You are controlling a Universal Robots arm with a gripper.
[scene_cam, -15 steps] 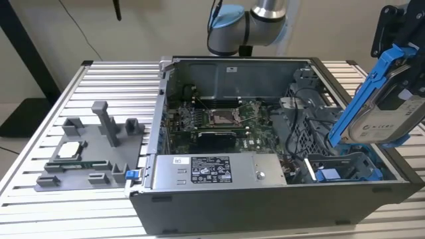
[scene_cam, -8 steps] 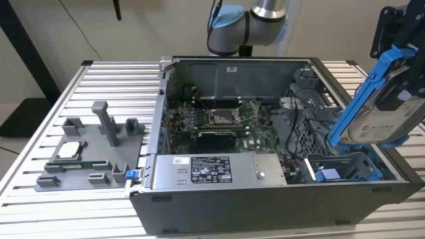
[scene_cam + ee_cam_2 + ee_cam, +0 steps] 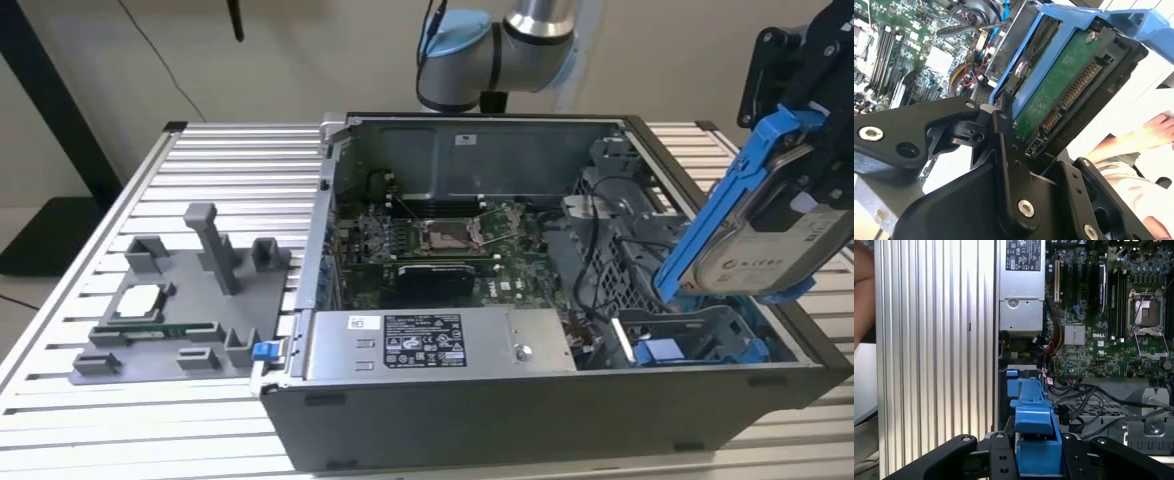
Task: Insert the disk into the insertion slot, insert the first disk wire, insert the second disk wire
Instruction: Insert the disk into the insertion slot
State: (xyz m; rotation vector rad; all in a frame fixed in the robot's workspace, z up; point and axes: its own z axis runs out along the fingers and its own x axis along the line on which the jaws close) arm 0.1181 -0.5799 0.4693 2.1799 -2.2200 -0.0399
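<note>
My gripper (image 3: 798, 105) is shut on the disk (image 3: 765, 245), a silver-grey drive in a bright blue carrier. It hangs tilted, almost on edge, above the open computer case at the exterior view's right. The insertion slot (image 3: 687, 340), a grey bay with blue tabs, lies right below the disk in the case's near corner. In the second wrist view the black fingers (image 3: 1004, 145) clamp the disk (image 3: 1064, 85), whose green board and connector face the camera. The first wrist view shows the blue carrier (image 3: 1034, 440) in the gripper (image 3: 1036, 457) above the slot (image 3: 1016, 382). Black cables (image 3: 1089, 395) lie beside the bay.
The case holds a motherboard (image 3: 441, 240) and a grey power-supply box (image 3: 441, 345). A grey fixture with parts (image 3: 187, 300) stands on the slatted metal table (image 3: 227, 160) at the exterior view's left. A person's arm (image 3: 1149, 135) is close beside the table.
</note>
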